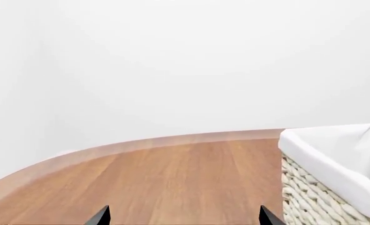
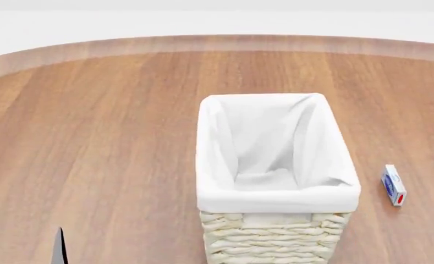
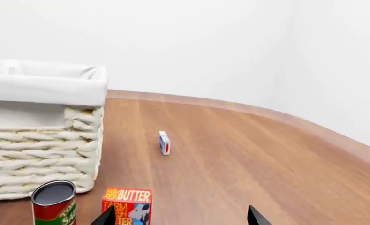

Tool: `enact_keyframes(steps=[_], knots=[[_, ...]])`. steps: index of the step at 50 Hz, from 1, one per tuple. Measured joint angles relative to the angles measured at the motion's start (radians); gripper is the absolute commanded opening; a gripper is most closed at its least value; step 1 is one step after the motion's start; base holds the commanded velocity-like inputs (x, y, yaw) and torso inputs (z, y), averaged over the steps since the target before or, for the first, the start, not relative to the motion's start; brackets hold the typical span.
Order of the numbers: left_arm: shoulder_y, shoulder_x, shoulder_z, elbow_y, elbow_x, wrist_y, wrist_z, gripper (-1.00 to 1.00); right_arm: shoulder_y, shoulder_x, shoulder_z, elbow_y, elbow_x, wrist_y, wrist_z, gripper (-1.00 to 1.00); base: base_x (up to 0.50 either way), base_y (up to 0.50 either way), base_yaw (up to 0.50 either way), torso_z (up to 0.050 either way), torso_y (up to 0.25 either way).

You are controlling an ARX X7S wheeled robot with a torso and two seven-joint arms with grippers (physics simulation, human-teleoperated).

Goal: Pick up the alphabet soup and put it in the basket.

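Note:
The alphabet soup shows in the right wrist view. The basket [image 2: 275, 195], cream wicker with a white cloth liner, stands in the middle of the wooden table and looks empty inside. It also shows in the left wrist view [image 1: 322, 197] and the right wrist view [image 3: 41, 140]. My left gripper [image 1: 185, 218] is open and empty over bare wood beside the basket; a dark sliver of it shows in the head view [image 2: 59, 247]. My right gripper [image 3: 180, 218] is open and empty, with only its fingertips [image 3: 106, 217] showing.
The alphabet soup, a red-and-green can with a dark top [image 3: 55, 204], and an orange butter box [image 3: 127, 206] stand close to the basket, just before my right gripper. A small blue-and-white box [image 3: 164, 142] lies farther out, right of the basket in the head view [image 2: 394, 185]. The table edge [image 2: 217, 44] curves at the back.

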Motion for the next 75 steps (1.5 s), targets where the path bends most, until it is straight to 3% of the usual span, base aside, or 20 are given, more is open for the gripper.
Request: enact_keyframes(steps=[75], knots=[[-0.003,-0.027,0.018,-0.023,-0.035,0.018,-0.037,1.00,0.214,0.016,-0.122,0.445,-0.068,-0.176,0.059,1.00,0.00,0.00,0.00,0.000,0.000]])
